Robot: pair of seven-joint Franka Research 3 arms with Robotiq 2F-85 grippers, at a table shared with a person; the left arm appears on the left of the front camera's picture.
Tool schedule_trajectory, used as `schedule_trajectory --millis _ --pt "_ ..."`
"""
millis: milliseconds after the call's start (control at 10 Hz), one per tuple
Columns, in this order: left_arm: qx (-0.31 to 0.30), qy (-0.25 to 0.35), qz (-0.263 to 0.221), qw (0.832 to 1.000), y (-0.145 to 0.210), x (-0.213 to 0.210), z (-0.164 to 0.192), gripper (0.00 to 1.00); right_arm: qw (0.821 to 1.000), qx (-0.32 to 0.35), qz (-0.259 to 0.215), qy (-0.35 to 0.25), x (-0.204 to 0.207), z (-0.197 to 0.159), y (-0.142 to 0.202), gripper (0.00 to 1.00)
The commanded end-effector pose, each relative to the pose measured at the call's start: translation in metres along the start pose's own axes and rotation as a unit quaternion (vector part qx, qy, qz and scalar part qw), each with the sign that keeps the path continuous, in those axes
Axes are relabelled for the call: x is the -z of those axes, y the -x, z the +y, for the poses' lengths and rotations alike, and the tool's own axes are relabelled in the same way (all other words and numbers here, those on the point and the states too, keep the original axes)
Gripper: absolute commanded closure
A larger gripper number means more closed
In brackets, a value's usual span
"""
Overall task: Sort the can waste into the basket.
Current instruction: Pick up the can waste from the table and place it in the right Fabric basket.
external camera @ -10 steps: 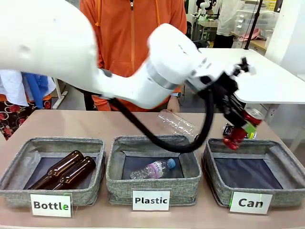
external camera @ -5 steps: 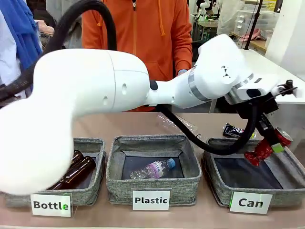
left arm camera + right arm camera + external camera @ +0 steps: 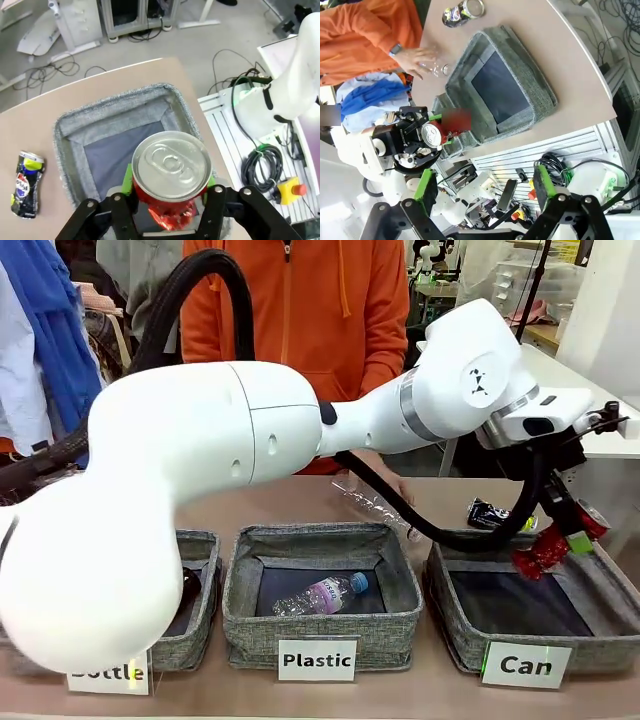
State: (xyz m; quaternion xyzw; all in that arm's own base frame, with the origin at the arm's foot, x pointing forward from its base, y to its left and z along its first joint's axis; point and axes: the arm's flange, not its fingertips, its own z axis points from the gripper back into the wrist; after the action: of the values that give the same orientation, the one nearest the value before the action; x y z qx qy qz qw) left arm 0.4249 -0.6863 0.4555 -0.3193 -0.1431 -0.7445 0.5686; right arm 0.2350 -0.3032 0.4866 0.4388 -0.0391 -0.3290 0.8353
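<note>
While the left end effector (image 3: 562, 538) hangs over the far right part of the "Can" basket (image 3: 455, 630), its green pads are clenched on the red can (image 3: 170, 167) at the crumpled waist, silver top toward the wrist camera; nothing shows the can falling free. The right end effector (image 3: 484, 187) stands released, with nothing between its fingers. The basket sits at the near right corner of the surface (image 3: 400, 690), and its dark lining is bare. The dark can (image 3: 26, 184) lies on its side on the surface just beyond the basket's far rim, apart from it. Judged as handling: both cans are light, thin-walled and already crushed, so they should yield further under firm pressure, and the smooth painted skin may slip. The pinched waist is the sound place to hold the red one. The dark one is best taken across its flattened body, from above. Compared with a second ago, the arm has swung rightward, carrying the red can from above the middle of the basket's far rim to over its right half. Against half a second ago the position is nearly unchanged. The dark can has not moved. A person's hand (image 3: 420, 59) now rests on the clear bottle behind the middle basket, and the arm now partly covers the "Bottle" label.
</note>
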Motion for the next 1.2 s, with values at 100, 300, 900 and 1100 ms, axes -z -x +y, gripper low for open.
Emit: schedule_trajectory --millis 100,300,900,1100 --pt "0.000 -0.002 0.003 1.000 -0.019 -0.001 0.019 0.00 1.000 0.005 -0.012 -0.001 0.002 -0.001 0.003 0.00" --pt "-0.001 0.001 -0.001 1.000 -0.016 -0.006 0.019 0.00 1.000 0.005 -0.012 -0.001 0.002 -0.001 0.003 0.00" --pt "-0.022 0.064 0.052 0.996 0.073 -0.145 -0.107 0.00 0.998 -0.003 -0.020 0.053 0.052 0.033 -0.007 0.00" --pt "-0.079 0.028 0.046 0.995 0.118 -0.197 -0.168 0.00 0.998 -0.053 0.014 0.035 0.111 0.086 -0.003 0.00"
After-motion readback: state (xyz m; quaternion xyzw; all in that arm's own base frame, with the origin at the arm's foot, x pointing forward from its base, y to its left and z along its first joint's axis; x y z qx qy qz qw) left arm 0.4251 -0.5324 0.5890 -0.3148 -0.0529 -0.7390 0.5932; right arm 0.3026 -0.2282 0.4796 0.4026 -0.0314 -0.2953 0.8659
